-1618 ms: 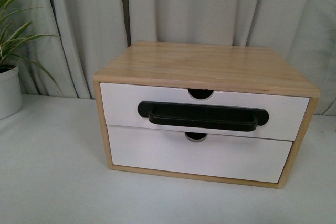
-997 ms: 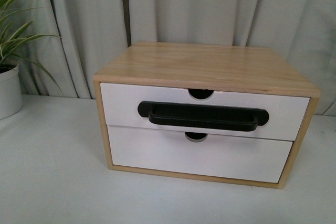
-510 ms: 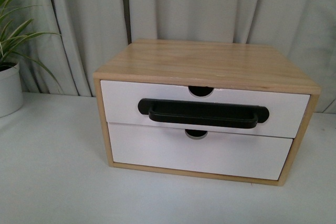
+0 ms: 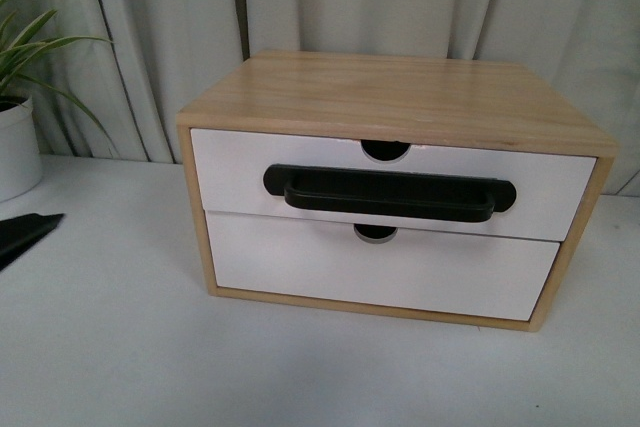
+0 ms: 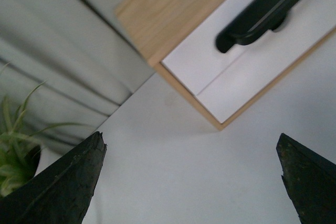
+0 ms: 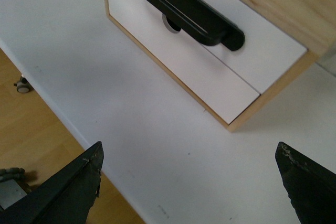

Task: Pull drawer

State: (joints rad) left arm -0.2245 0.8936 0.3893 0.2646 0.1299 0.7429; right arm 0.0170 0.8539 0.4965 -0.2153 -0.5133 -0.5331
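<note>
Closed two-drawer wooden cabinet [image 4: 390, 97] on a white counter [image 4: 120, 347].
The drawer [image 4: 235, 172], upper of two, sits pushed into the cabinet, its one black handle [image 4: 390, 194] in full view above one plain drawer front [image 4: 380, 272]. One potted plant [image 4: 18, 142] stands left of the cabinet. Left end effector [image 5: 190, 145] and right end effector [image 6: 189, 153] hang before the cabinet, spread wide, empty.

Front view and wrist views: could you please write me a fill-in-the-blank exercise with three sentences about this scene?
The drawer with the black handle sits ___ the plain drawer. In the front view, the potted plant stands at the ___ edge. The left gripper has its jaws ___, holding nothing.
Missing words: above; left; open.
</note>
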